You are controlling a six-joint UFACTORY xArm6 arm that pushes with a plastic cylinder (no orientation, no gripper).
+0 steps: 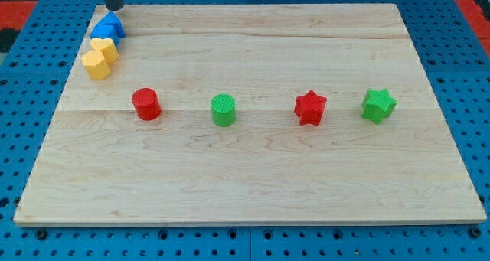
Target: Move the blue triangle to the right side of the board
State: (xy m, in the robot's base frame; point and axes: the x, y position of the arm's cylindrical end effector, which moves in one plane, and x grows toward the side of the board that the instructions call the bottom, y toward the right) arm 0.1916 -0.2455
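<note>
The blue triangle (109,26) lies at the top left corner of the wooden board (253,177). My tip (113,8) stands just above it at the view's top, close to or touching its upper edge. A second blue block sits right below the blue triangle, and two yellow blocks sit below that block, one (105,48) touching it and the other (96,64) lower left.
A red cylinder (145,104), a green cylinder (223,109), a red star (310,107) and a green star (378,105) stand in a row across the board's middle. A blue pegboard (459,62) surrounds the board.
</note>
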